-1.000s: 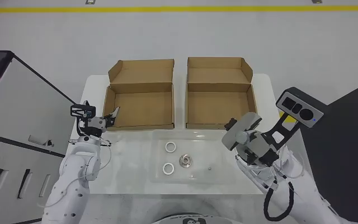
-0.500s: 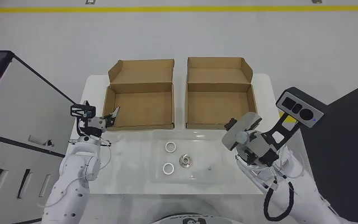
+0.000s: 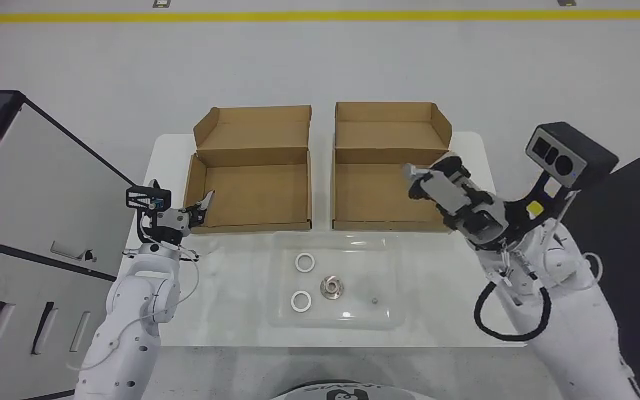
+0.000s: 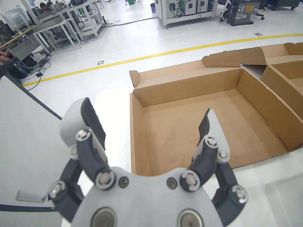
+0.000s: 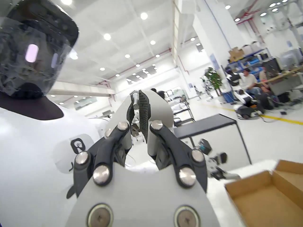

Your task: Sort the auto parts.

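Your L gripper (image 4: 149,114) sits at the bench's left edge, fingers apart, just beside the left box (image 3: 250,195). The tray (image 3: 385,305) by the front edge holds the far white ring (image 3: 305,262), near white ring (image 3: 300,300) and a metal hub (image 3: 331,288). The R gripper (image 5: 137,100) is over the right box (image 3: 380,190), fingers clamped on a small metal pin (image 5: 135,102).

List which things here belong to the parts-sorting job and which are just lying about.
Job: white rings, metal hub and small part in the clear tray; left box; right box; metal pin in right gripper; open left gripper.
Lying about: pale cabinet; yellow floor line.
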Controlling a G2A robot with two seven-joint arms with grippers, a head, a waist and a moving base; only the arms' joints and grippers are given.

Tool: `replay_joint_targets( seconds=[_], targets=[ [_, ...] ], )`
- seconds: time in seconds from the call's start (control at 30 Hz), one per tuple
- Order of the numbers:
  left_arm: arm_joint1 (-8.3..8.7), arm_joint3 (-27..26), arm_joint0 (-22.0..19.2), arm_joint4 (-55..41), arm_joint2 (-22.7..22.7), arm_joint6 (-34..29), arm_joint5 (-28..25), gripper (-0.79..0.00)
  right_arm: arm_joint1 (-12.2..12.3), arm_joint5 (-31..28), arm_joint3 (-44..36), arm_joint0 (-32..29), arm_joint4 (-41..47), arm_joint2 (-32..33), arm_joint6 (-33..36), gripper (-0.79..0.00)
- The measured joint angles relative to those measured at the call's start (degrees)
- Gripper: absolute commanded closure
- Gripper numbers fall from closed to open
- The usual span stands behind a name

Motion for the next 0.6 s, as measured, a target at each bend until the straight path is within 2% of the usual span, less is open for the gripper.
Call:
replay_joint_targets(
  seconds=[0.2,0.3,0.43,0.6],
  targets=[
    [0.0,0.0,0.0,0.0,0.0,0.0,0.0,-0.785,1.61,5.58,1.63,-4.59,-4.25,13.48,9.56,0.0],
    [0.0,0.0,0.0,0.0,0.0,0.0,0.0,-0.785,2.11,6.97,2.14,-5.39,-5.39,18.08,13.38,0.0],
    [0.0,0.0,0.0,0.0,0.0,0.0,0.0,-0.785,2.6,7.87,2.84,-4.46,-7.77,20.47,17.61,0.0],
    [0.0,0.0,0.0,0.0,0.0,0.0,0.0,-0.785,3.26,9.23,4.11,-1.07,-15.15,20.01,23.49,0.0]
  ],
)
